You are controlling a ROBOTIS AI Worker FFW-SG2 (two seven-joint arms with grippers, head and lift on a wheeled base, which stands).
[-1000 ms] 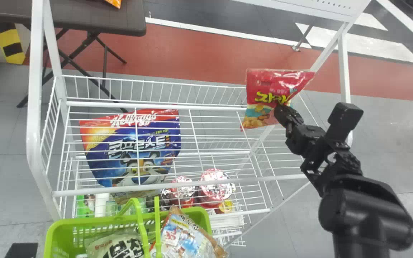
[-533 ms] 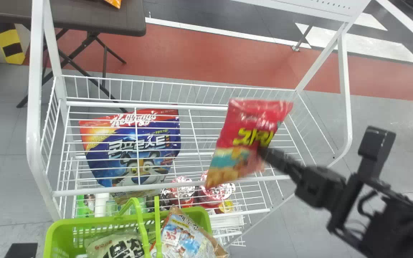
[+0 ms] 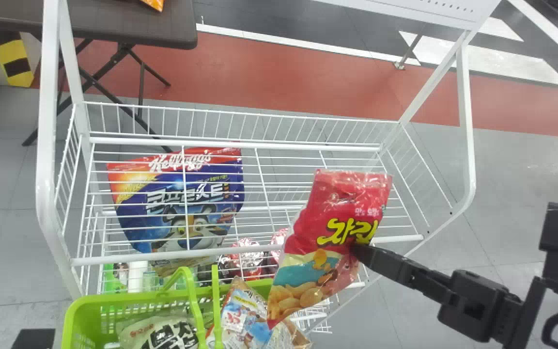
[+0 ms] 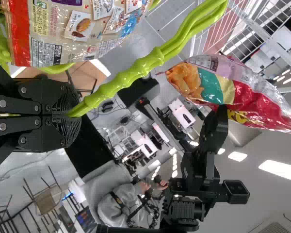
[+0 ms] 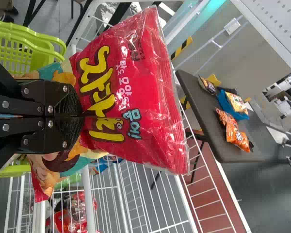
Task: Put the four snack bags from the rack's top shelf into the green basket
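Observation:
My right gripper [image 3: 356, 247] is shut on the red snack bag [image 3: 339, 225], whose lower end overlaps the right end of the green basket [image 3: 83, 315]. In the right wrist view the closed right gripper [image 5: 81, 116] pinches the bag [image 5: 136, 97] at its face. A black part of my left gripper [image 3: 33, 338] shows at the bottom left. From the left wrist view, the left gripper [image 4: 70, 115] is shut on the basket's green handle [image 4: 136, 73]. Inside the basket lie a pale bag [image 3: 160, 333] and a beige-and-blue bag [image 3: 238, 315].
The white wire rack [image 3: 240, 143] stands behind the basket, its front rail close to the rim. A blue cereal bag [image 3: 187, 208] and red-lidded cups [image 3: 246, 257] show through the shelf wires. Farther back is a dark table [image 3: 162, 29].
The right gripper has carried the red bag from the rack's back right forward and leftward, to the basket's right end. The green handles shifted slightly; the left gripper stayed about where it was.

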